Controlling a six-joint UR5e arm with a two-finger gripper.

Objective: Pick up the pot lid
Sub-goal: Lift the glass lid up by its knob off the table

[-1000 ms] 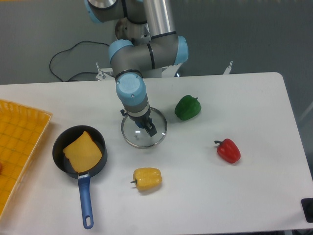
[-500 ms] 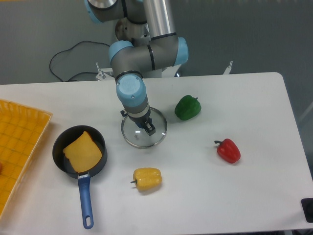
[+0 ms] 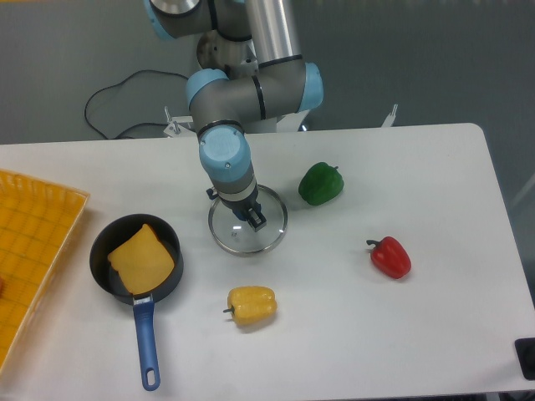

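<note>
Black two-finger hand [image 3: 234, 208] at round, clear-glass lid [image 3: 248, 241]
Can't tell whether it's gripping; once secure, lift slowly, level.

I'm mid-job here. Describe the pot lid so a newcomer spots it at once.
Follow the robot arm down from the top of the picture to its gripper. The pot lid lies beneath it on the white table, right of the black pan. Unlike the pan, it is a see-through disc with a thin, shiny rim.
</note>
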